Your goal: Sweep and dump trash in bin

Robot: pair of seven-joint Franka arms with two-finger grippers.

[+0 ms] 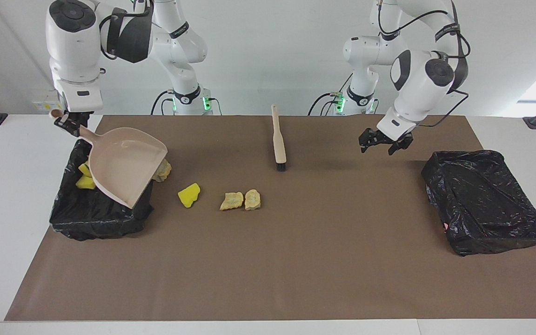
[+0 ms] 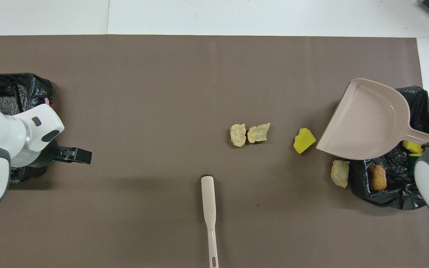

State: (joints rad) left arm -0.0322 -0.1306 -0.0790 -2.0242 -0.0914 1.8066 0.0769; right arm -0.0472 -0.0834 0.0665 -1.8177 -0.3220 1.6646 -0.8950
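Right pincer (image 1: pixel 70 123) grips the dustpan (image 1: pixel 126 165) handle over the bin (image 1: pixel 96 218) (left pincer (image 1: pixel 384 142) spread wide).

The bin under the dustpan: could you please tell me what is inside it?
Inside the bin are a tan-orange chunk and yellow pieces. The dustpan, raised over it, covers much of the inside.

Both arms are glossy white with rounded, tube-like segments and dark grey to black bands at the joints. Round dark caps with a ring pattern sit on the sides of the big joints. The left arm (image 1: pixel 417 74) and the right arm (image 1: pixel 75 42) each carry thin black cables looping along the outside, tied on with black straps that bear small white lettering. Small green lights glow at both bases. The grippers are black.
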